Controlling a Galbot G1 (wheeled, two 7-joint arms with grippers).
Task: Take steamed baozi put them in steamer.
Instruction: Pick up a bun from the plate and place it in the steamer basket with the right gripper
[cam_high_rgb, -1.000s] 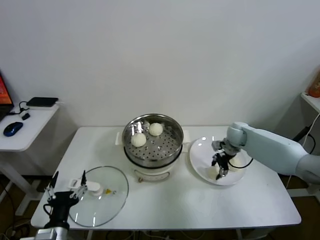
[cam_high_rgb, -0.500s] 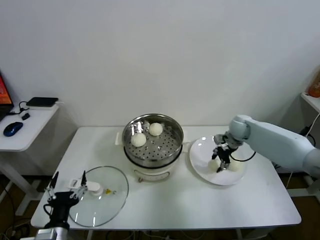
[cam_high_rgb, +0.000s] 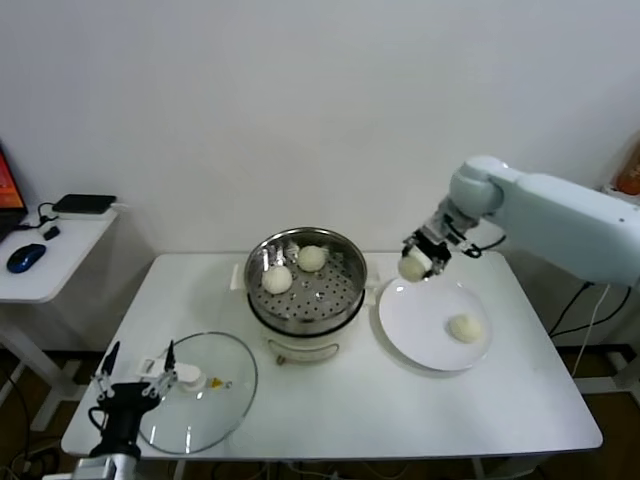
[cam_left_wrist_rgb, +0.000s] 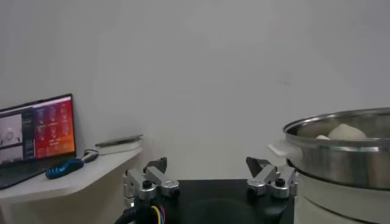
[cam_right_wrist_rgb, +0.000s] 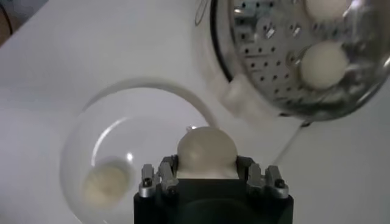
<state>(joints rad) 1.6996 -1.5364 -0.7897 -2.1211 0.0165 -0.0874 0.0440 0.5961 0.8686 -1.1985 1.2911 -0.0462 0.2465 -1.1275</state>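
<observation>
Your right gripper (cam_high_rgb: 417, 262): raised above the back rim of the flat round white plate (cam_high_rgb: 410, 322), fingers closed on one smooth, cream-white round dough bun (cam_right_wrist_rgb: 206, 151), lifted clear of the plate.

Your left gripper (cam_left_wrist_rgb: 210, 181): parked well above the front-left corner of the white table (cam_high_rgb: 370, 400), fingers spread wide with nothing between them, just beside the round clear glass lid (cam_high_rgb: 205, 400) lying flat there.

Round, shiny stainless-steel steamer (cam_high_rgb: 340, 295): centre of the table toward the back edge, on a white base; its perforated metal tray carries two buns (cam_high_rgb: 277, 280) (cam_high_rgb: 312, 258), side by side on the back-left part.

The plate: right of the steamer, close beside it; one matte, rounded bun (cam_high_rgb: 465, 328) rests on its right half.

Off the table's left edge: a small white side desk (cam_high_rgb: 60, 260) with a blue mouse (cam_high_rgb: 25, 257) and a flat dark device (cam_high_rgb: 84, 203).
</observation>
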